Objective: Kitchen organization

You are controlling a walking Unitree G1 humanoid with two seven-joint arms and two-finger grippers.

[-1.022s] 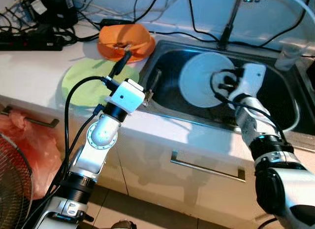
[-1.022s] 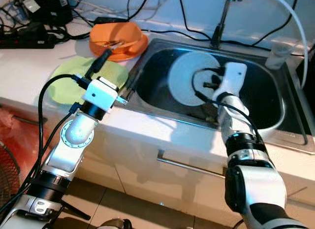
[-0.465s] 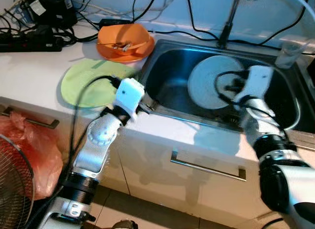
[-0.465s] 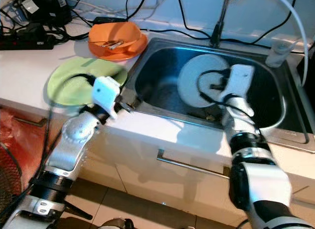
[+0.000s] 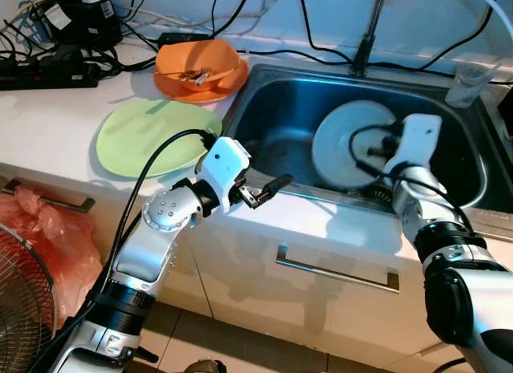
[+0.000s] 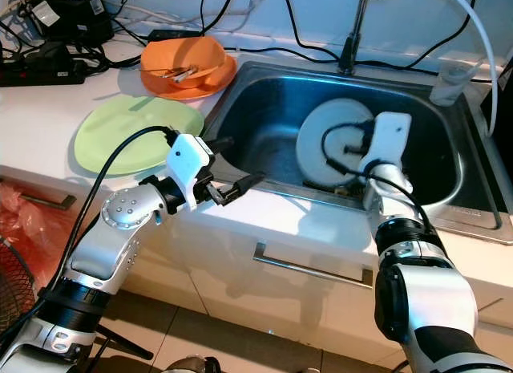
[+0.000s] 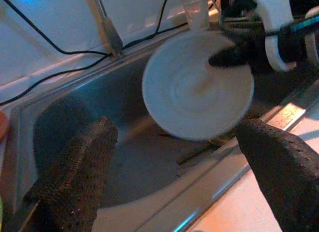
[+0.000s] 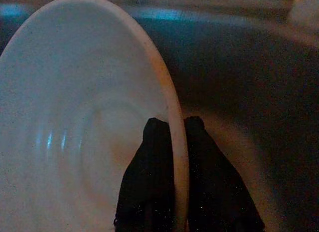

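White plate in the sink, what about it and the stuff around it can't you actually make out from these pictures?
- White plate: its right rim is hidden in the eye views by the right gripper, which is shut on it.
- Sink: the drain area under the plate is covered by the plate and arm.
- Orange bowl: contents too small to identify.
- Left gripper: open near the sink's front edge; the plate looks blurred in the left wrist view.

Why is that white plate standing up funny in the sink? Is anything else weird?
The white plate stands on edge in the sink because the right gripper pinches its rim. The left gripper waits open at the sink's front edge. Odd too: power cables trail across the counter beside the sink.
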